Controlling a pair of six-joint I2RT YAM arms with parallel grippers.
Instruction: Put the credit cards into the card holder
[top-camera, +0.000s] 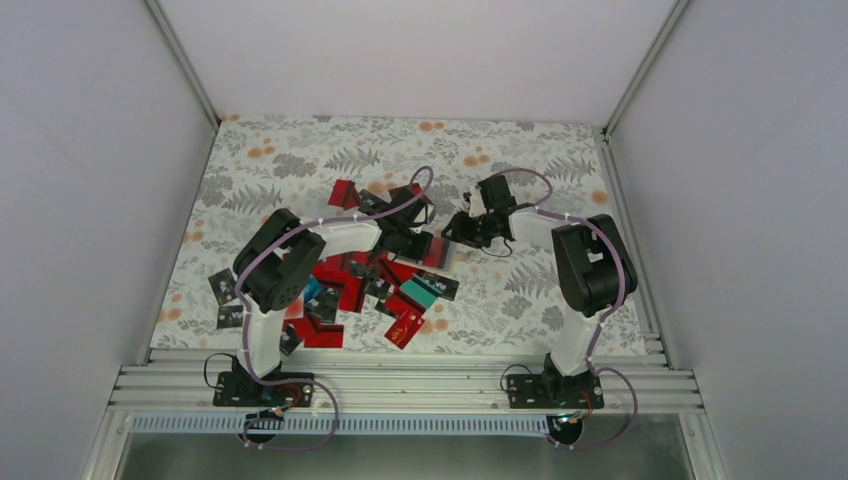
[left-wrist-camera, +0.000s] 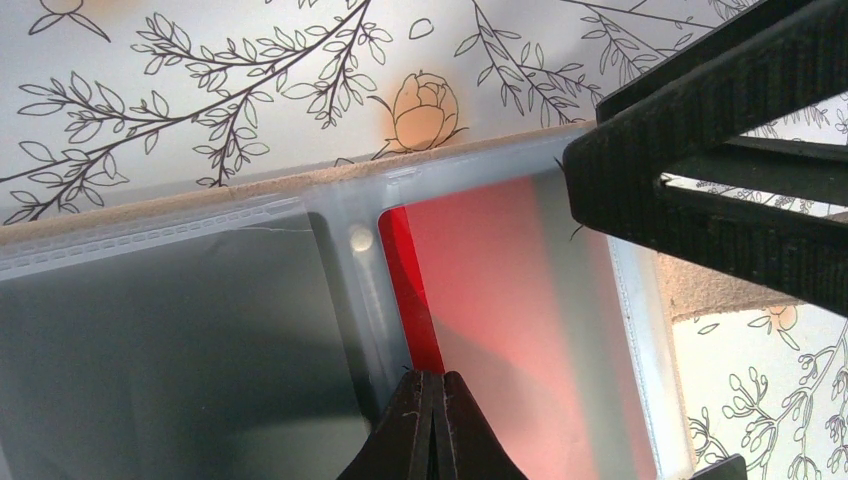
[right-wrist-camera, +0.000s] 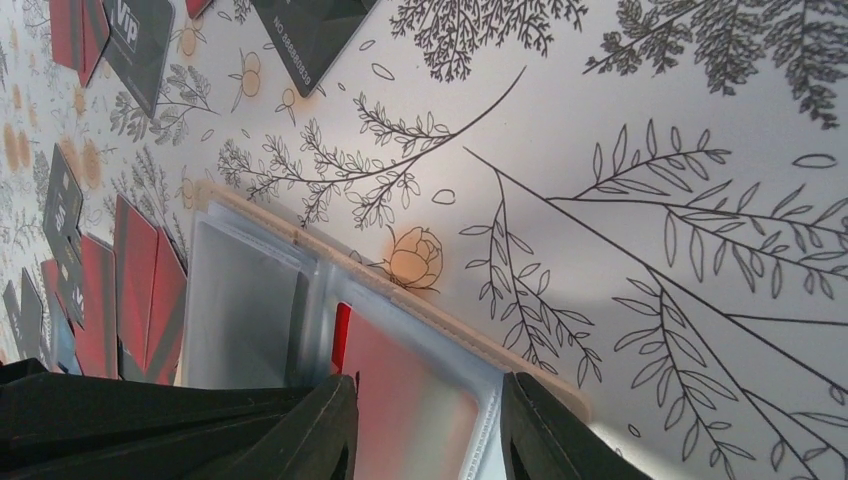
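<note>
The tan card holder (top-camera: 437, 250) lies open on the floral mat, its clear sleeves up; it also shows in the left wrist view (left-wrist-camera: 180, 320) and the right wrist view (right-wrist-camera: 250, 310). A red card (left-wrist-camera: 410, 290) sits mostly inside the right sleeve, one bare red strip (right-wrist-camera: 341, 335) showing at the sleeve mouth. My left gripper (left-wrist-camera: 435, 390) (top-camera: 412, 238) is shut on that card's edge. My right gripper (right-wrist-camera: 430, 435) (top-camera: 458, 232) is open, its fingers straddling the same sleeve; one finger (left-wrist-camera: 700, 170) shows in the left wrist view. Many loose credit cards (top-camera: 345, 290) lie nearer the arms.
The pile is mostly red, with a teal card (top-camera: 422, 291), a red card (top-camera: 404, 327) at its near edge and black cards (top-camera: 222, 287) at the left. More red cards (right-wrist-camera: 140, 290) and a black VIP card (right-wrist-camera: 140, 40) lie beside the holder. White walls enclose the mat.
</note>
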